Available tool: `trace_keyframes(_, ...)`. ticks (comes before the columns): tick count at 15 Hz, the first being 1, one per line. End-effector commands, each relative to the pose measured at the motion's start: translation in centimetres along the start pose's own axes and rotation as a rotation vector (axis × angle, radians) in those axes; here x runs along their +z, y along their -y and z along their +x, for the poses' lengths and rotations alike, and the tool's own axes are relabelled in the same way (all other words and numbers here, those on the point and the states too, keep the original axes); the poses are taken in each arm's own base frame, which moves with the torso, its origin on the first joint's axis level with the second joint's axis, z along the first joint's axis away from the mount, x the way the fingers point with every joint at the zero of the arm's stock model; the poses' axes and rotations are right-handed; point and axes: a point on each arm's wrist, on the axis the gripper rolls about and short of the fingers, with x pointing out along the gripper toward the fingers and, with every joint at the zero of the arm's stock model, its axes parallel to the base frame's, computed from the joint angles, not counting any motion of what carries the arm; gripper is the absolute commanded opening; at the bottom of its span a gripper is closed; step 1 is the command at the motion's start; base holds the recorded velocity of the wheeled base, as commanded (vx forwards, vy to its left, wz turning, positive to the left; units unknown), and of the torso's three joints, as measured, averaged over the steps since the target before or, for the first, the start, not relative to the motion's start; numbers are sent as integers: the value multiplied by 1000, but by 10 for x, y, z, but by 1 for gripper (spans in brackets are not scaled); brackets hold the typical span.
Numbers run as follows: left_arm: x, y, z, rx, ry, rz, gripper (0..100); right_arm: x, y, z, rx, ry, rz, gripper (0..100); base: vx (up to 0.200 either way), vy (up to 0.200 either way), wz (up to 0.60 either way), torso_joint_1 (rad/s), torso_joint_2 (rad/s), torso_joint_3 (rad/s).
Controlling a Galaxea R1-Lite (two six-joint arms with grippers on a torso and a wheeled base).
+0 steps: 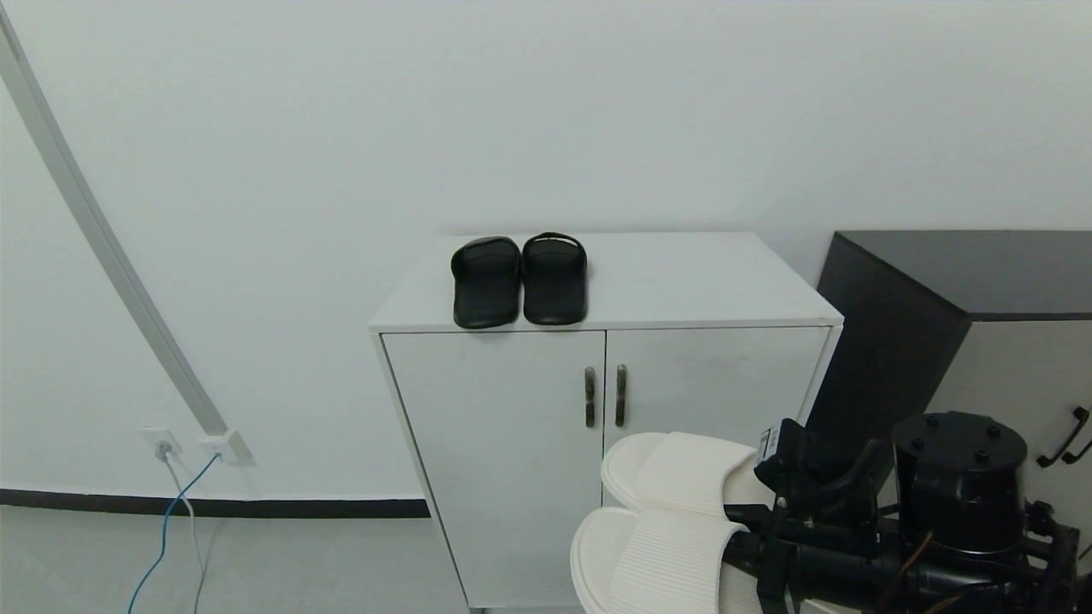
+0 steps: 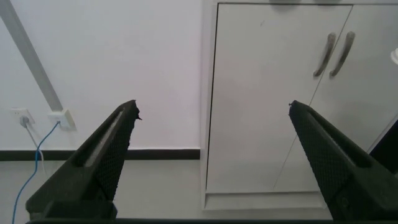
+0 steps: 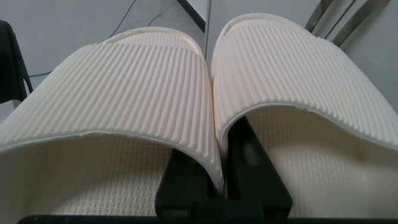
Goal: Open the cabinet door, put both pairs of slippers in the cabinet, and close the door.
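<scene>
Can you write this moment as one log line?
white cabinet doors: shut; black rubber slippers: on top; white ribbed slippers: in right gripper; left gripper: open

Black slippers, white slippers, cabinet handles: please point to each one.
black slippers [image 1: 487, 294], head view, heel of one slipper
white slippers [image 3: 143, 81], right wrist view, ribbed strap
cabinet handles [image 1: 589, 396], head view, left door's handle

A pair of cream-white slippers with ribbed straps [image 3: 143, 87] sits side by side, inner edges touching. The black right gripper [image 3: 219, 171] clamps its jaws on both inner strap edges. Farther behind are two dark door handles [image 3: 320, 14].
</scene>
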Motion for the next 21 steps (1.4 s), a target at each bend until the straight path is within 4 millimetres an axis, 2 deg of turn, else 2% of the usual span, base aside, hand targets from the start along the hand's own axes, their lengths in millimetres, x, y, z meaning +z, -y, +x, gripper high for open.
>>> trace_keyframes(1, 0, 0, 0, 1, -1, 0, 100, 0, 0, 0, 1, -1, 0, 0, 0, 0, 0, -188, 515, 315)
trace_keyframes(13, 0, 0, 0, -1, -3, 20, 100, -7, 0, 5, 4, -18, -1, 0, 0, 0, 0, -151, 486, 332)
trace_keyframes(19, 0, 0, 0, -10, -3, 37, 100, -9, 0, 4, 2, -15, -2, 0, 0, 0, 0, -63, 442, 379)
trace_keyframes(21, 0, 0, 0, -12, -4, 32, 100, -9, -1, 3, -1, -7, -4, 0, 0, 0, 0, -1, 99, 77)
